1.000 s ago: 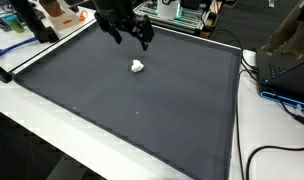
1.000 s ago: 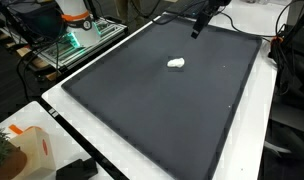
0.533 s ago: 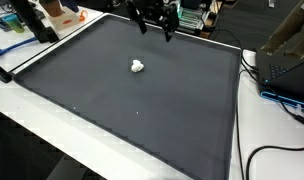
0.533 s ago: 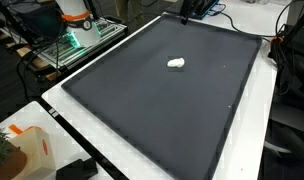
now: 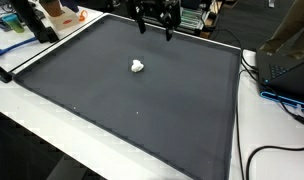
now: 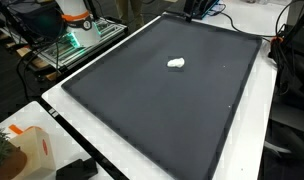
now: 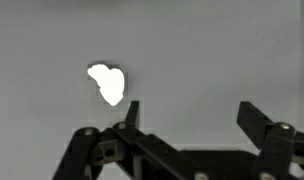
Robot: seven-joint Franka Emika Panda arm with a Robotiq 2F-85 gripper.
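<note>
Tool [image 5: 156, 29] hangs spread and empty, upper part cut off by the frame edge, apart from the white lump [image 5: 138, 67].

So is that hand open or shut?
Open. In the wrist view the hand has its fingers wide apart, nothing between them; the white lump lies off to one side.

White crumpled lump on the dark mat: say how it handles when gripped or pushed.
The small white crumpled lump looks irregular and tissue-like, so it probably squashes when gripped. Being small, it is likely light and may slide across the flat dark mat. Its lumpy outline should limit rolling.
</note>
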